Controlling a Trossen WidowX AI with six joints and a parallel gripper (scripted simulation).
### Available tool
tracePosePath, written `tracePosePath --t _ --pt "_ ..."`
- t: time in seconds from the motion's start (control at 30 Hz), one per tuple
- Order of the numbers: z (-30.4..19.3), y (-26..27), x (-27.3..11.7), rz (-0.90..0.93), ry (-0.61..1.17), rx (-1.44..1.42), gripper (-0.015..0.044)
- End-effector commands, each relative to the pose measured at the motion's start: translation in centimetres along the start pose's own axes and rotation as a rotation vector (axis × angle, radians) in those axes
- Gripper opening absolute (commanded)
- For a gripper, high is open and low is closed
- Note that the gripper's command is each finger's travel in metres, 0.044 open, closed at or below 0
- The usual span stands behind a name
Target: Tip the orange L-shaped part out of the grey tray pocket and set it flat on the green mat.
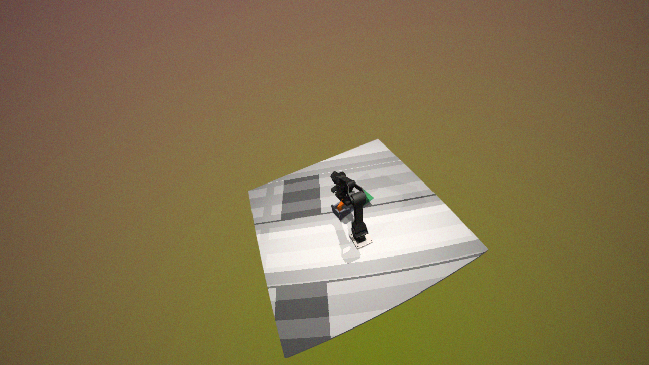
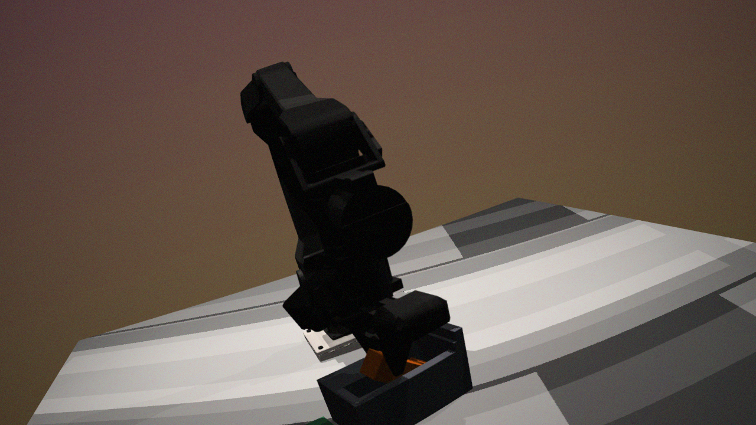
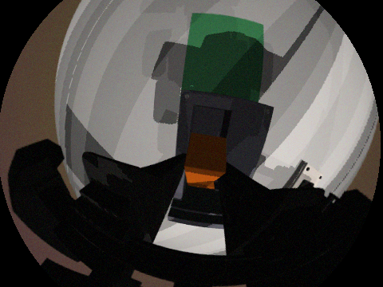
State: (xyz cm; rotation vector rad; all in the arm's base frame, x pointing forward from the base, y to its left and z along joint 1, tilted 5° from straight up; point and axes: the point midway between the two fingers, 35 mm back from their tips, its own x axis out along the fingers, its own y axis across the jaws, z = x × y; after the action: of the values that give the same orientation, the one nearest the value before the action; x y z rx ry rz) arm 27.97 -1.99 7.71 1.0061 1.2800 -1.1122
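The orange L-shaped part is tilted in the grey tray, its end nearer the mat tipped up. My gripper points down at the tray, with one finger against each side of the raised end, and looks shut on it. The part's lower end is mostly hidden by the fingers and the tray walls. The green mat lies beside the tray, past the raised end; the exterior view shows only its corner.
The arm's pale base plate stands a little way from the tray. The tray's walls rise around the part, with a higher wall at the end away from the mat. Shadows cross the mat and the striped table top.
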Motion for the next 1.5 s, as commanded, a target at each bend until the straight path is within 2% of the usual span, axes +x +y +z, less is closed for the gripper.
tracePosePath --t 0.0,0.17,0.3,1.47 --pt "0.0 0.0 -0.1 0.002 0.000 0.000 0.0135" --pt "0.0 0.0 -0.1 0.002 0.000 0.000 0.0102" --pt "0.0 0.0 -0.1 0.002 0.000 0.000 0.0000" --pt "0.0 -0.1 -4.7 -0.004 -0.003 -0.005 0.0000"
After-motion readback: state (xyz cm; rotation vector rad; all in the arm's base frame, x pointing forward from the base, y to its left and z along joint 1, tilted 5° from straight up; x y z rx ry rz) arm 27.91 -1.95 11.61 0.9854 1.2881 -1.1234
